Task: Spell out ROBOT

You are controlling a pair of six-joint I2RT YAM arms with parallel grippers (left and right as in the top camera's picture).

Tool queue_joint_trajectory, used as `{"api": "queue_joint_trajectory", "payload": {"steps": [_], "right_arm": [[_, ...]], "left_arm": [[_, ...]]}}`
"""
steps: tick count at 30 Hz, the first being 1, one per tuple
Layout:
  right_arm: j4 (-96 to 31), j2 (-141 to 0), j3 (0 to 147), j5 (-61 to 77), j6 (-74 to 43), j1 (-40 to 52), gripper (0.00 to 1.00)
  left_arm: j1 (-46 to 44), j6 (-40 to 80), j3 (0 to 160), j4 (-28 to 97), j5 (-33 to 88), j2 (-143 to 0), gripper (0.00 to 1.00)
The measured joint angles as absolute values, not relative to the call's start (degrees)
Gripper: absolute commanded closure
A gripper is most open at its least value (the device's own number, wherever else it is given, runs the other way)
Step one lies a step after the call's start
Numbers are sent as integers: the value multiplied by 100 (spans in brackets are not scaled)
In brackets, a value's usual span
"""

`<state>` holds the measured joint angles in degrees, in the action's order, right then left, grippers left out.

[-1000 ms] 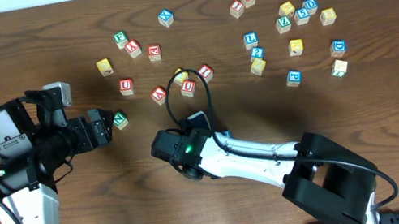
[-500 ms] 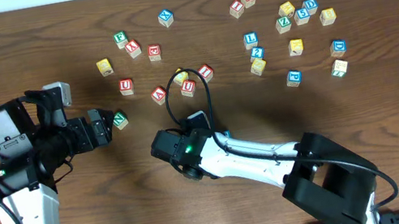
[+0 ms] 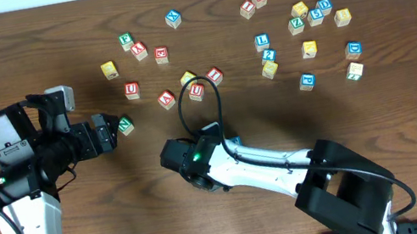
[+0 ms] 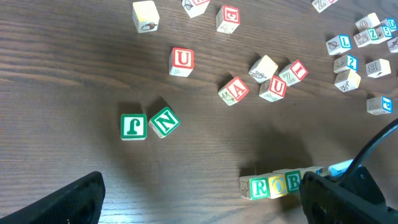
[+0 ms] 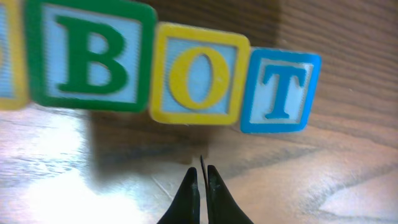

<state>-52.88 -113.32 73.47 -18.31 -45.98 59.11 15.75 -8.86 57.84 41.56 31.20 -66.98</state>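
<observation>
A: Starting with the left gripper (image 3: 107, 128)?

B: Spread wide, gripping nothing. From overhead, just at 9 o'clock of the green N (image 3: 125, 126). In its wrist view, looking down on that N with a green J (image 4: 134, 126) just beside, at the N's 9 o'clock.

A: And the right gripper (image 5: 202, 179)?

B: Shut, tips pressed together, nothing between. Placed at 6 o'clock of the second O (image 5: 199, 74), near but not touching.

A: Whereabouts for the ROBOT row (image 4: 277, 185)?

B: Down at 5 o'clock in the left wrist view, toward 4 o'clock from the N and well apart. Showing there R (image 4: 259, 186), first O (image 4: 278, 185) and B (image 4: 293, 182), side by side and touching; past B, hidden behind dark hardware. Up close from the right wrist: B, second O and T (image 5: 280, 93) in one line, touching, sloping slightly down toward 4 o'clock. From overhead, almost wholly covered by the right arm (image 3: 259, 160).

A: Anything near?

B: Red U (image 4: 182, 60) and red A (image 4: 235, 90), loose toward 11 o'clock of the row, well apart.
</observation>
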Motion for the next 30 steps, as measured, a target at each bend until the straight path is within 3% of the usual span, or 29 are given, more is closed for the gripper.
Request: {"api": "queue_joint_trajectory", "payload": {"steps": [30], "right_arm": [[-5433,-11332,7345,-2558,-5050,5824,99]], "left_arm": [[1575,-886,5784,4158,3120,-6696,2]]}}
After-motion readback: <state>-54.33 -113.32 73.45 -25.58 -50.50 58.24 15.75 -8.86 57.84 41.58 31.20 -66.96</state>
